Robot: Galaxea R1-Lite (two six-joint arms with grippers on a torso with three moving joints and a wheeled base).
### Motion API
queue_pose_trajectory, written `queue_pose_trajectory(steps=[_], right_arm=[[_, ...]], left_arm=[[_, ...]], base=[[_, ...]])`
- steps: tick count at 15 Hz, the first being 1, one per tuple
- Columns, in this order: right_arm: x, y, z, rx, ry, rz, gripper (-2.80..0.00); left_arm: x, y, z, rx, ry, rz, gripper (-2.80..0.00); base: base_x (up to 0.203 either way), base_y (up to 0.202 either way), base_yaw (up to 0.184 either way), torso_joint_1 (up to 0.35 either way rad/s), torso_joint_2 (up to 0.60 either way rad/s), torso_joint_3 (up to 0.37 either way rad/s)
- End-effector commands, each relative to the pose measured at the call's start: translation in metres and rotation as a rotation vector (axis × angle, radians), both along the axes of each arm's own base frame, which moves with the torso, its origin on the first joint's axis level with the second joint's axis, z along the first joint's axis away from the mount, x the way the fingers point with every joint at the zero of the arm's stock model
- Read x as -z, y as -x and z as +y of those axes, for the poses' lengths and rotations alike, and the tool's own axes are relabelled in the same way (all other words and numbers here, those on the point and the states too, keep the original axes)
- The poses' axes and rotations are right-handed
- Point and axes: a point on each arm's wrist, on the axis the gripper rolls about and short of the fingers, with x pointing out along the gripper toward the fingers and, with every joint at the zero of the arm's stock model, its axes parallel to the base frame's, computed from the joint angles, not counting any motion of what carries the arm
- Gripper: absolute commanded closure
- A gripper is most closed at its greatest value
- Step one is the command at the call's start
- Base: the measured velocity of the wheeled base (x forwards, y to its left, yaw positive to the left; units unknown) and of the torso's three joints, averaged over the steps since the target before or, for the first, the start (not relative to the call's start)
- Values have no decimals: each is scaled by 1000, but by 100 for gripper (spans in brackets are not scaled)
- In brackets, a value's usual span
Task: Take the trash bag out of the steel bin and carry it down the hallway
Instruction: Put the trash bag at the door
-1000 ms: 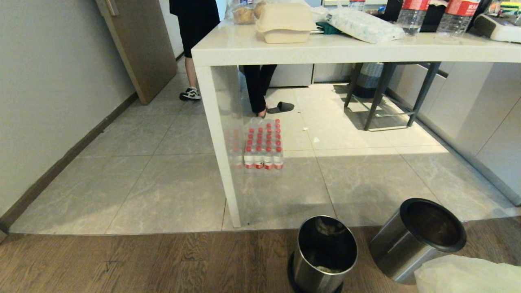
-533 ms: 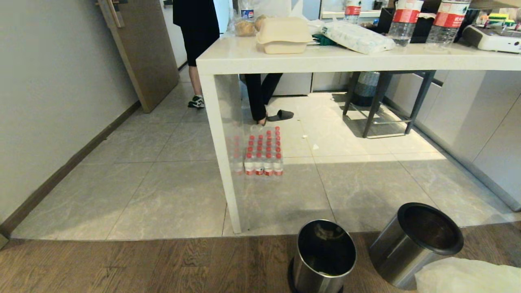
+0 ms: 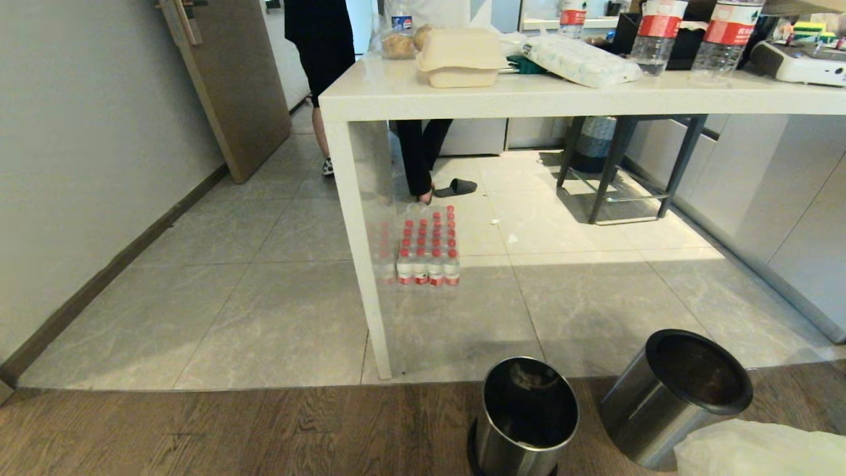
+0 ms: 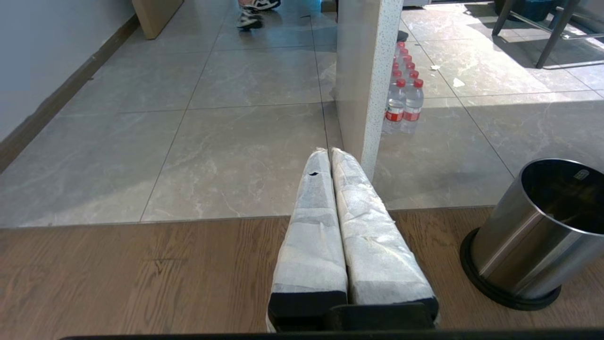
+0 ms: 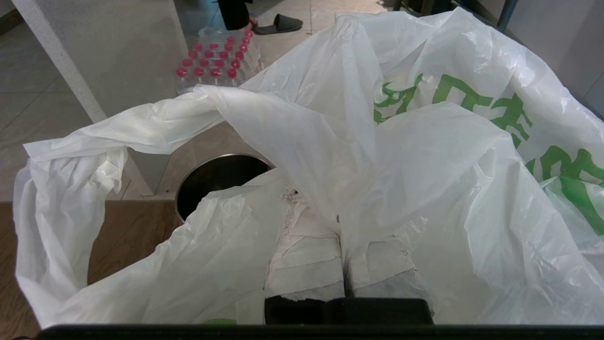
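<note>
Grey marble-look tiles [image 3: 277, 317] meet a strip of dark wood flooring [image 3: 198, 430], and the white table leg [image 3: 360, 251] standing at that seam serves as the landmark. The right gripper [image 5: 340, 222], its wrapped fingers [image 5: 306, 264] pressed together, is pinched on the trash bag [image 5: 424, 156] — thin white plastic with green print that billows up around the fingers, one loop handle [image 5: 52, 222] drooping to the side. From the head view only a corner of that bag [image 3: 760, 449] shows, well to the right of the table leg and nearer the robot. The left gripper [image 4: 329, 153] is closed with nothing between its padded fingers [image 4: 311, 236]; it hangs over the wood flooring just on the robot's side of the table leg.

Between the two, the shiny inner bucket [image 3: 525, 413] stands upright on a black base on the wood, to the right of the table leg, with scraps in its bottom. Just beyond it to the right the steel bin [image 3: 674, 390] with its black ring rim leans tilted, mouth turned upward.

Behind the table leg, under the white table [image 3: 529, 86], sits a shrink-wrapped pack of red-capped water bottles [image 3: 426, 248]. Farther back are a person's dark-trousered legs [image 3: 420, 155], a black slipper [image 3: 456, 188] — and a stool frame [image 3: 621, 165]. On the tabletop lie a beige clamshell box [image 3: 461, 56] and large bottles [image 3: 687, 33].
</note>
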Motion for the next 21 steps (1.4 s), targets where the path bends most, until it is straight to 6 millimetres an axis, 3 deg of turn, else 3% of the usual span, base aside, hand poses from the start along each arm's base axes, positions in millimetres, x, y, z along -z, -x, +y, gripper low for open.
queue_pose_trajectory(steps=[1,6,21], right_arm=[[0,0,0,-1,1,1,0],[0,0,0,-1,1,1,0],[0,0,0,-1,1,1,0]], left_arm=[[0,0,0,-1,8,1,0],[0,0,0,1,9,1,0],[0,0,0,1,9,1,0]], base=[[0,0,0,0,0,0],[2,64,-4,2,1,0],[0,193,1,2,2,2]])
